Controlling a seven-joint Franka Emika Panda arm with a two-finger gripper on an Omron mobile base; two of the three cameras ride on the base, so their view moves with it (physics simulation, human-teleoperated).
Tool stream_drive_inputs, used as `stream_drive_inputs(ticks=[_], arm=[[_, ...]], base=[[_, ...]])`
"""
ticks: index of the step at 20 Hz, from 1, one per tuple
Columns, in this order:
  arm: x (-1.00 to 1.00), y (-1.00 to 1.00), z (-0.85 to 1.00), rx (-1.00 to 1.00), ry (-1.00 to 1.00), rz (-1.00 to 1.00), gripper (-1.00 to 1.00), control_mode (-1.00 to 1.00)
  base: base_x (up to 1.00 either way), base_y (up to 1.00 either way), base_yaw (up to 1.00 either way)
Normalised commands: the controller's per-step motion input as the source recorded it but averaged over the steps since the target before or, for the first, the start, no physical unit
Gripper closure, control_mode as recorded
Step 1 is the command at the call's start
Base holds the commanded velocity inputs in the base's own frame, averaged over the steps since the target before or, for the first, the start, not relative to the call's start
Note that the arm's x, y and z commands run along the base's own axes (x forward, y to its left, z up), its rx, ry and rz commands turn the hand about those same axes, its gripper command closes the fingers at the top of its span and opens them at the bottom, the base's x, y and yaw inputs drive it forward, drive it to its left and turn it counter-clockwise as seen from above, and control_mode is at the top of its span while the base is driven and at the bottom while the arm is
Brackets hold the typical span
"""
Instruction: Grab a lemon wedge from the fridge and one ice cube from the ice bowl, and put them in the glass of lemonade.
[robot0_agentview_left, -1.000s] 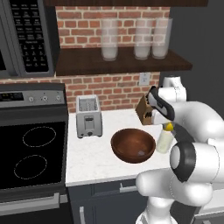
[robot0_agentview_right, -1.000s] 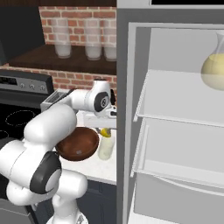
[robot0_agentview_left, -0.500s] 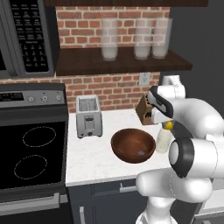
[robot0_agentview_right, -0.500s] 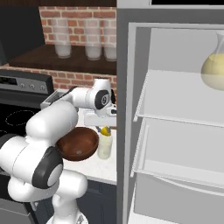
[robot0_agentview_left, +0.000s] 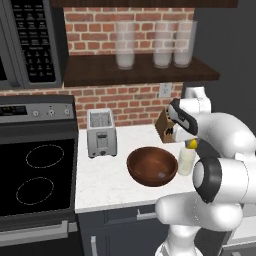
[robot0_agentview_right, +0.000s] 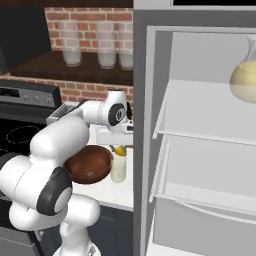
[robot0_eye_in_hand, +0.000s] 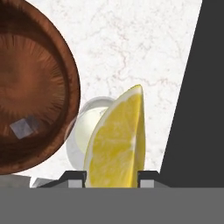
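My gripper (robot0_eye_in_hand: 111, 178) is shut on the lemon wedge (robot0_eye_in_hand: 116, 140), a yellow piece that stands up between the two fingertips. It hangs just above the glass of lemonade (robot0_eye_in_hand: 87, 129), slightly to one side of its rim. From the base, the lemon wedge (robot0_agentview_left: 191, 144) sits right over the glass of lemonade (robot0_agentview_left: 186, 161), next to the ice bowl (robot0_agentview_left: 152, 166). The dark wooden ice bowl (robot0_eye_in_hand: 30, 87) holds a pale ice cube (robot0_eye_in_hand: 24, 127). The fridge (robot0_agentview_right: 200, 165) stands open at the right, its white shelves showing.
A round pitcher (robot0_agentview_right: 245, 80) of yellow liquid sits on the upper fridge shelf. A toaster (robot0_agentview_left: 101, 132) and a knife block (robot0_agentview_left: 165, 126) stand at the back of the counter, with the stove (robot0_agentview_left: 35, 175) to the left. Tall frosted glasses (robot0_agentview_left: 155, 45) line the wall shelf.
The hand with the wedge has barely shifted above the glass. The glass leaned before and now stands upright; nothing else has moved.
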Motion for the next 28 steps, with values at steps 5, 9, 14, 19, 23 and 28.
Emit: stream_drive_inputs(ticks=[5,9,14,19,23,28], arm=[[0.04,0.03,-0.04,0.00,0.00,0.00,1.00,-1.00],[0.01,0.08,-0.01,0.00,0.00,0.00,1.00,-1.00],[0.04,0.00,-0.01,0.00,0.00,0.00,1.00,-1.00],[0.00,0.06,-0.05,-0.01,0.00,0.00,-1.00,-1.00],[0.00,0.00,0.00,0.00,-0.01,0.00,-1.00,-1.00],[-0.10,0.00,0.01,0.00,-0.04,0.00,-1.00,-1.00]], base=[[0.00,0.00,0.00],[0.00,0.00,0.00],[0.00,0.00,0.00],[0.00,0.00,0.00],[0.00,0.00,0.00],[0.00,0.00,0.00]])
